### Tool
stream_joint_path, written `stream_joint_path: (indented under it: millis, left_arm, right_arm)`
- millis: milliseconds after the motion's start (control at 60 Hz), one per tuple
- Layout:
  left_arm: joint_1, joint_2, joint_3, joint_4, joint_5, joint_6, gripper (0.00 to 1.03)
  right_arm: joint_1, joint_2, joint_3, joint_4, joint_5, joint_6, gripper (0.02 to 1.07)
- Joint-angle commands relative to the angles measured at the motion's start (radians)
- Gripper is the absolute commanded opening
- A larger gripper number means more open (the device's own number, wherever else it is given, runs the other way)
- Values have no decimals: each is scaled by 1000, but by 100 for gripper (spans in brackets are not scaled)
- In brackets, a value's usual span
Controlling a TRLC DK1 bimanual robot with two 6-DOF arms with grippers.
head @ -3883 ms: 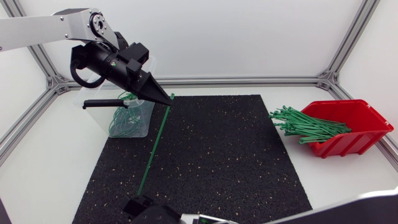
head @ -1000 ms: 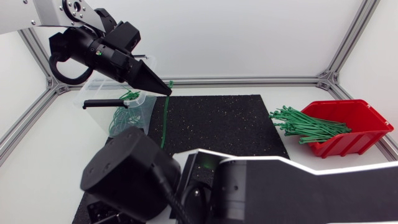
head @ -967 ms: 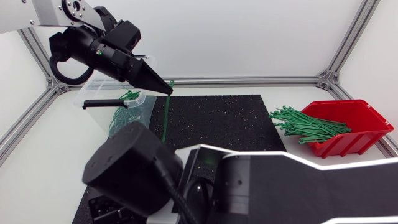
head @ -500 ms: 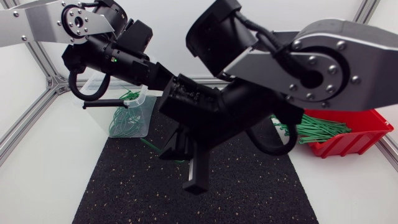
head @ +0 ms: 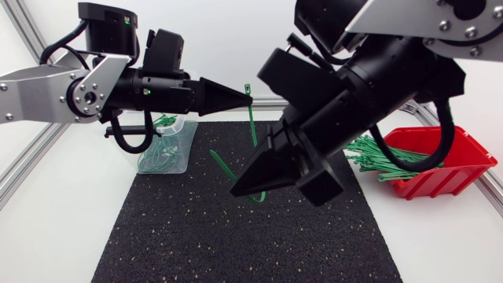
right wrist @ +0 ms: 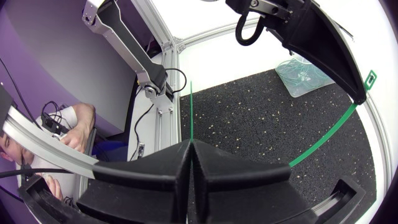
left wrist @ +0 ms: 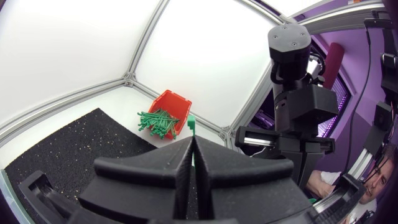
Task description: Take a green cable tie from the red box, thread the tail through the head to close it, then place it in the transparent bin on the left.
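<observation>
1. The head view shows both arms raised over the black mat [head: 196, 236] on the counter [head: 55, 204]. The left pincer [head: 246, 99] points in from the left. The right pincer [head: 236, 190] slants down from the right, its tip lower than the left one.
2. The green cable tie [head: 252, 126] hangs in the air between them, off the mat. It drops from the left pincer's tip, passes behind the right pincer and bends round under it.
3. The left wrist view shows that pincer's grip. The fingers are pressed together on the tie, and the head [left wrist: 191, 122] sticks out just past the tips.
4. Only the right wrist view shows the other grip. The fingers are clamped on the tail [right wrist: 191, 115], which runs on as a thin line ahead of the tips.
5. The transparent bin [head: 177, 149] sits at the mat's left edge, under the left arm, with green ties in it. The red box [head: 460, 149] stands well apart on the right, and its spare ties [head: 385, 157] spill over the lip.
</observation>
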Motion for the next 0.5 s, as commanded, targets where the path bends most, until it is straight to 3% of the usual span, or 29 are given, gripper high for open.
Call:
stream_joint_path:
  millis: [0, 183, 483]
  left_arm:
    - [-3, -22, -63, 99, 9, -149, 3]
    - [20, -36, -115, 128, 59, -188, 3]
    - [51, -83, -193, 182, 99, -210, 3]
  right_arm:
    - [-21, -7, 29, -20, -13, 35, 8]
    - [-61, 30, 73, -126, -98, 55, 8]
    - [-75, -5, 29, -44, -126, 362, 8]
